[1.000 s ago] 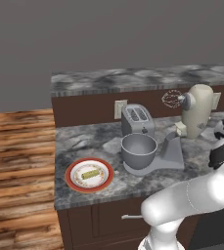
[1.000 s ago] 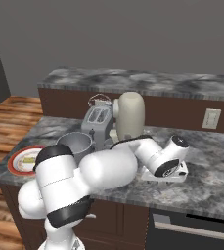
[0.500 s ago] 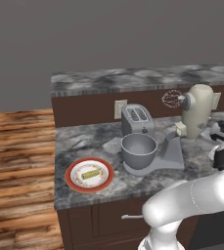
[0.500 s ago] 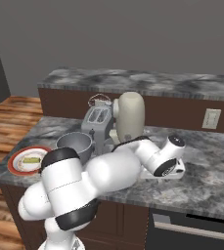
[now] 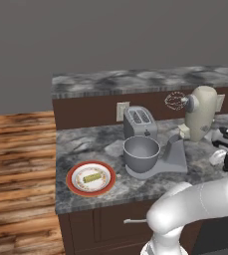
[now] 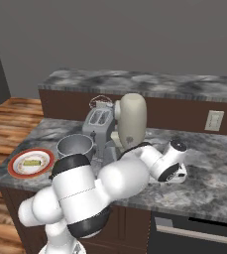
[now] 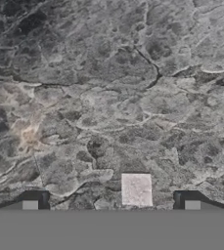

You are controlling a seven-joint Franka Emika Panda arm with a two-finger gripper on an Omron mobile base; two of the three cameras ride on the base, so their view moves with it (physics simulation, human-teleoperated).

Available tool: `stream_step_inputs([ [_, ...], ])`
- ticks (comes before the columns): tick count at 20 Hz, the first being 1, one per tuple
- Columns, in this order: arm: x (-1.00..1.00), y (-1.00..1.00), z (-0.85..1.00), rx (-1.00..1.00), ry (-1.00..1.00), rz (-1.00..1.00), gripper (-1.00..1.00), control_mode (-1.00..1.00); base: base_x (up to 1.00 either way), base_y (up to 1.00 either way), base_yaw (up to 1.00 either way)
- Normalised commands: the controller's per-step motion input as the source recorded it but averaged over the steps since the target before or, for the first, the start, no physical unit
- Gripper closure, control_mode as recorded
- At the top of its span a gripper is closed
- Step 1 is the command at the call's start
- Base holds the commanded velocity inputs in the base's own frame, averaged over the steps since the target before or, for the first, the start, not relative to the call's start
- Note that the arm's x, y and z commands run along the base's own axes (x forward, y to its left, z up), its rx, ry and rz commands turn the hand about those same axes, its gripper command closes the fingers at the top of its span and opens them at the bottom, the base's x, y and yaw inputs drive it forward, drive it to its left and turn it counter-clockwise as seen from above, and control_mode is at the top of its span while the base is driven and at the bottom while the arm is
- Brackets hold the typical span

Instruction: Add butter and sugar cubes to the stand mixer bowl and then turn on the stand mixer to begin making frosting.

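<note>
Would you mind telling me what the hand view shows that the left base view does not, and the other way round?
Hand view alone: a small pale cube on the counter between the open gripper tips. Left base view alone: the butter on the red-rimmed plate, the stand mixer bowl, the stand mixer and the toaster. Both share the grey marbled counter.

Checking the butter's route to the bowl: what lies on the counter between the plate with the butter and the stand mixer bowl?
Nothing. In the left base view, bare marbled counter separates the red-rimmed plate holding the butter from the stand mixer bowl.
</note>
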Motion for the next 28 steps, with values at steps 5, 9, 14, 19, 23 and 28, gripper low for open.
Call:
stream_step_inputs([
  [5, 0.14, -0.10, -0.20, 0.00, 0.00, 0.00, -1.00, -1.00, 0.00, 0.00, 0.00],
  [9, 0.20, -0.05, -0.14, 0.00, 0.00, 0.00, -1.00, -1.00, 0.00, 0.00, 0.00],
  [14, 0.03, -0.02, -0.24, 0.00, 0.00, 0.00, -1.00, -1.00, 0.00, 0.00, 0.00],
  [19, 0.00, 0.05, -0.35, 0.00, 0.00, 0.00, 1.00, -1.00, 0.00, 0.00, 0.00],
  [23, 0.00, 0.16, -0.29, 0.00, 0.00, 0.00, 1.00, -1.00, 0.00, 0.00, 0.00],
  [28, -0.17, 0.14, -0.03, 0.00, -0.01, 0.00, 1.00, -1.00, 0.00, 0.00, 0.00],
])
